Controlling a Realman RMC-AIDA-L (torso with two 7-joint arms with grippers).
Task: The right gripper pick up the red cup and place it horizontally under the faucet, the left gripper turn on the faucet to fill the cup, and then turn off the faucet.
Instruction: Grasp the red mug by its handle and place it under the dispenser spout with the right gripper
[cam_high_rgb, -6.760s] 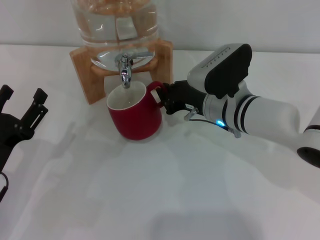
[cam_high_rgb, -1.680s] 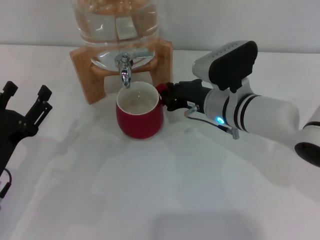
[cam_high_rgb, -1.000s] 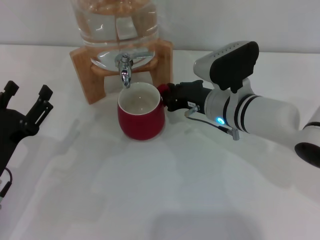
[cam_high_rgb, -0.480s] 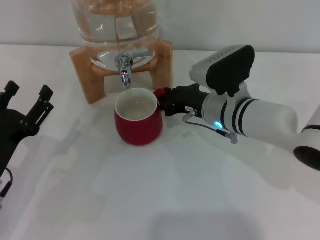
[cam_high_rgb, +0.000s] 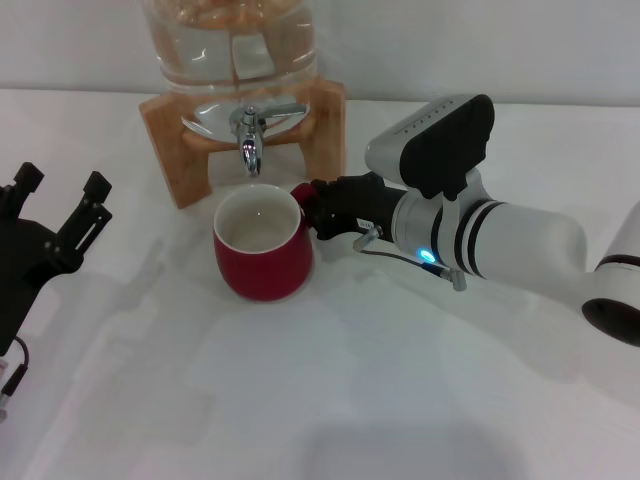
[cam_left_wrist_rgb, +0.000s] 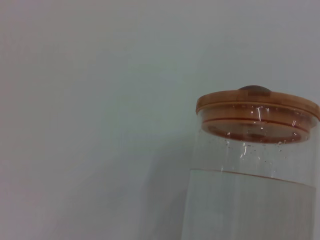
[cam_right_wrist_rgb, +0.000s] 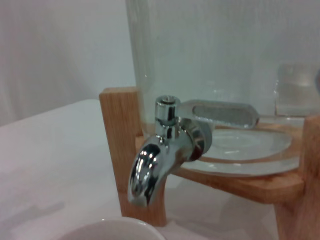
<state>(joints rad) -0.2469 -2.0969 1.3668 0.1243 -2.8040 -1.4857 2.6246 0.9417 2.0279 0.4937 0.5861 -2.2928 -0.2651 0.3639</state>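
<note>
Now the red cup sits a little farther left and nearer the robot than half a second ago, just off the faucet spout's line. On the left, the left gripper waits, fingers spread apart. The cup stands upright, mouth up, handle pointing right into the right gripper, whose fingers clamp it; the handle is mostly hidden.
</note>
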